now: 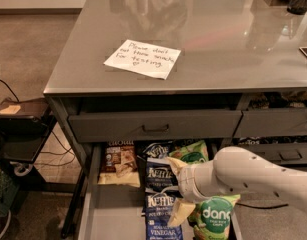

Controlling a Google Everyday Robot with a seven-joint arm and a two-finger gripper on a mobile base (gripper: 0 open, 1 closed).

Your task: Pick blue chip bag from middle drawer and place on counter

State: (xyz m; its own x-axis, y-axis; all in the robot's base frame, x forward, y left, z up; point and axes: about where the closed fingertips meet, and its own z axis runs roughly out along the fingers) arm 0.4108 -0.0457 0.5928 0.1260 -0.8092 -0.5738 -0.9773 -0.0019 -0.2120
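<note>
blue chip bags: three are counted, laid in one column from far to near inside the open drawer. "VINEGAR" is read on the nearest bag. The farthest bag is partly hidden under the drawer front above.
gripper: one is seen, held over the right edge of the blue column, level with the middle and nearest bags. Its two pale fingers are spread wide apart, one toward the far side and one toward the near side. Whether a bag is touched cannot be told.
arm: one white arm is seen, reaching in from the right.
middle drawer: one is seen, pulled out toward the near side, with bare grey floor showing at its near left.
green "dang" bags: two are counted, both right of the blue column, one far and one near, the near one just below the gripper.
brown-and-white snack bag: one is seen, just left of the blue column, at the far left of the drawer.
drawer front: one with a dark bar handle is shut directly above the open drawer.
counter: one glossy grey top is seen, above and beyond the drawers.
paper note: one handwritten white sheet lies on the counter's near left part.
</note>
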